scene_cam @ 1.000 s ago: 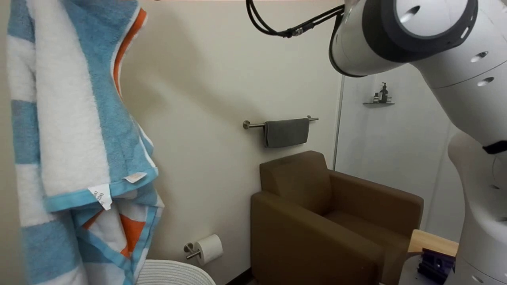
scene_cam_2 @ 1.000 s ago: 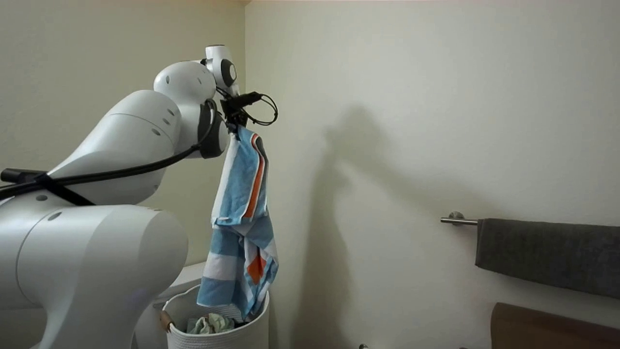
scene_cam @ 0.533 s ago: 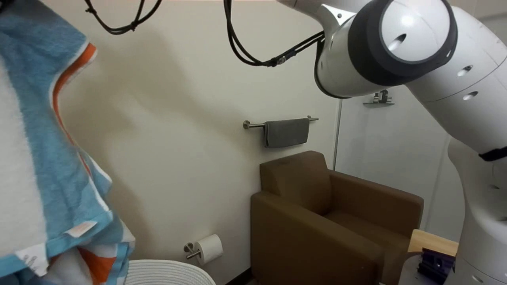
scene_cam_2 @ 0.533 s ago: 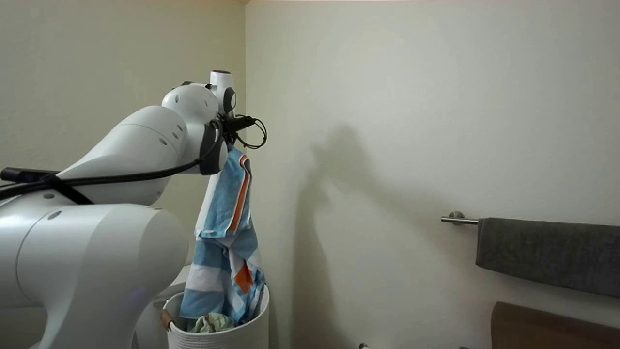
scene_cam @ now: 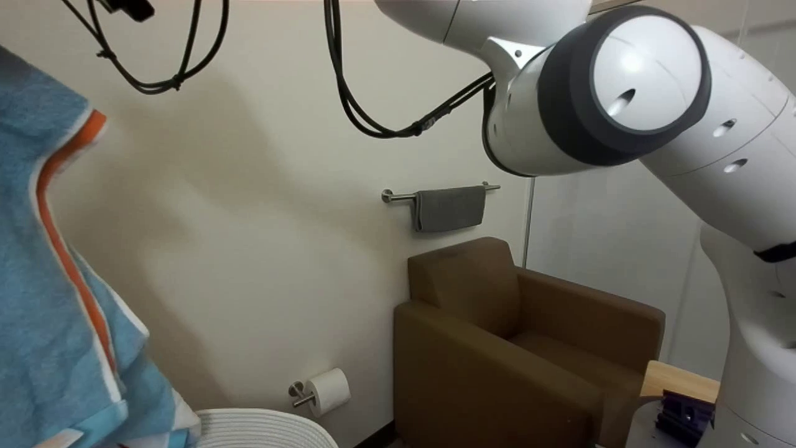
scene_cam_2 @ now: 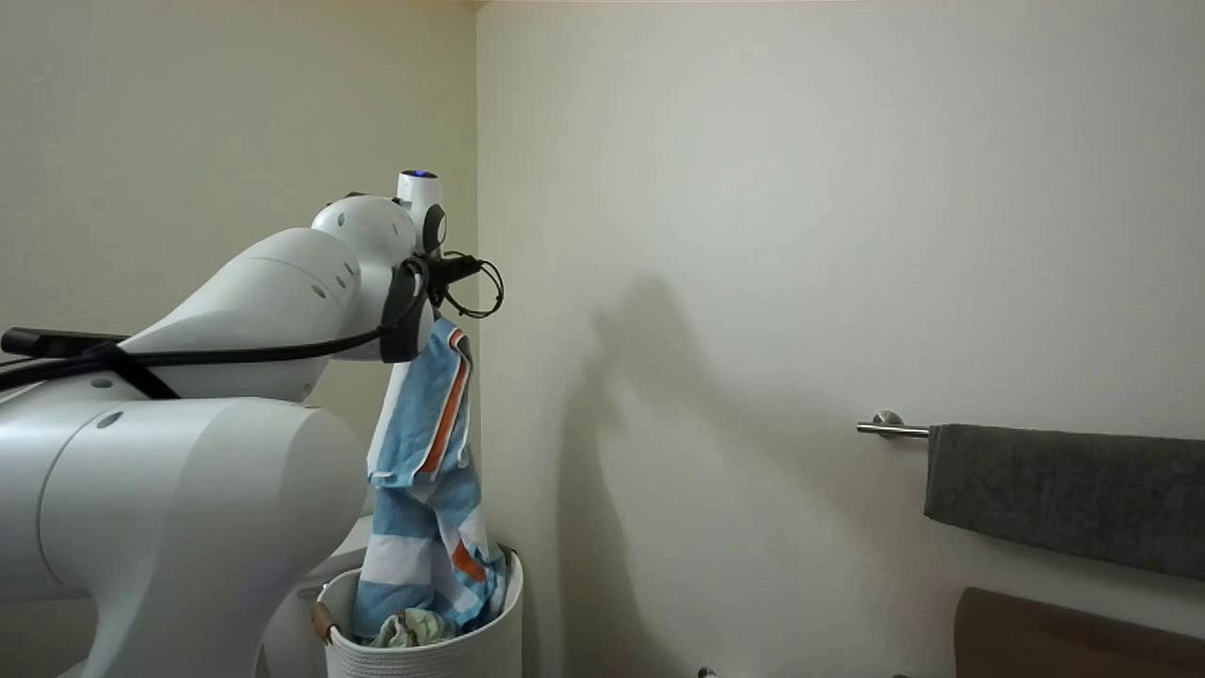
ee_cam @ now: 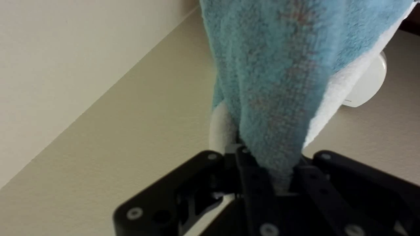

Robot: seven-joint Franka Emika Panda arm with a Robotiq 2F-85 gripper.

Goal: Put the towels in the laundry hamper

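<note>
Two dark fingers (ee_cam: 255, 188) of the tool (ee_cam: 274, 164) are clamped on a bunched blue stretch of the large striped towel (scene_cam_2: 405, 513), and white cloth shows to either side of them in the wrist view. In an exterior view the arm (scene_cam_2: 254, 282) hides most of the tool, and a black cable loop (scene_cam_2: 501, 288) stands just beside it.

From the tool the towel hangs in folds, blue and white with orange edging. Its upper part is above the laundry hamper (scene_cam_2: 424, 664); its lower end is inside, below the rim. The small pale greenish towel (scene_cam_2: 414, 629) lies crumpled in the hamper, in front of those lower folds; whether the two touch, I cannot tell. A brown handle (scene_cam_2: 323, 623) is fixed at the hamper's side.

In both exterior views the dark grey towel (scene_cam_2: 1064, 494) hangs folded over a metal rail (scene_cam_2: 899, 429) on the wall (scene_cam: 280, 267), well apart from the hamper. Below it stands a brown armchair (scene_cam: 516, 348). Between the hamper and the armchair, a paper roll (scene_cam: 331, 392) sits on a wall holder (scene_cam: 298, 393).
</note>
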